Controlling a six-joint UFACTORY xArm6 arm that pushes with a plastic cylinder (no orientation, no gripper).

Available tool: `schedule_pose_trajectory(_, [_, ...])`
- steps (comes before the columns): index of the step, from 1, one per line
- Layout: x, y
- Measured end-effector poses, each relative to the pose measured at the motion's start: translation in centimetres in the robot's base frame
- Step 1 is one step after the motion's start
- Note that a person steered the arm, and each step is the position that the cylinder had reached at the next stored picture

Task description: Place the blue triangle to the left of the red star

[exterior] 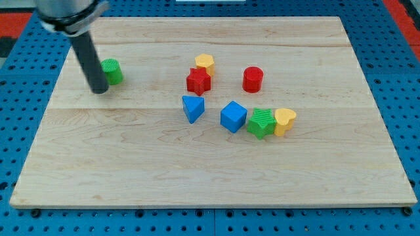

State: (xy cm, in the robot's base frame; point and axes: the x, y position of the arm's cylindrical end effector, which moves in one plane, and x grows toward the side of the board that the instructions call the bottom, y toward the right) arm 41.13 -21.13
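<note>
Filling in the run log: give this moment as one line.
tip: far left, touching green block | blue triangle: just below red star, not yet left of it | contact with triangle: none

Before you lies a pale wooden board on a blue pegboard. A green block sits at the board's left. A yellow block, red cylinder, blue cube, green block and yellow heart are mid-board.

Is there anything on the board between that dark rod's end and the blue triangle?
No. In the camera view, only bare wood lies between my tip and the blue triangle; the green block sits just right of the tip, off that line.
</note>
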Motion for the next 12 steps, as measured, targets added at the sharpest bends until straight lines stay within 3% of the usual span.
schedule_pose_trajectory(1, [4.0, 1.8])
schedule_pose_trajectory(3, [8.5, 12.3])
schedule_pose_trajectory(4, [8.7, 17.0])
schedule_pose_trajectory(8, [6.2, 18.5])
schedule_pose_trajectory(10, [4.8, 23.3])
schedule_pose_trajectory(12, [4.4, 23.9])
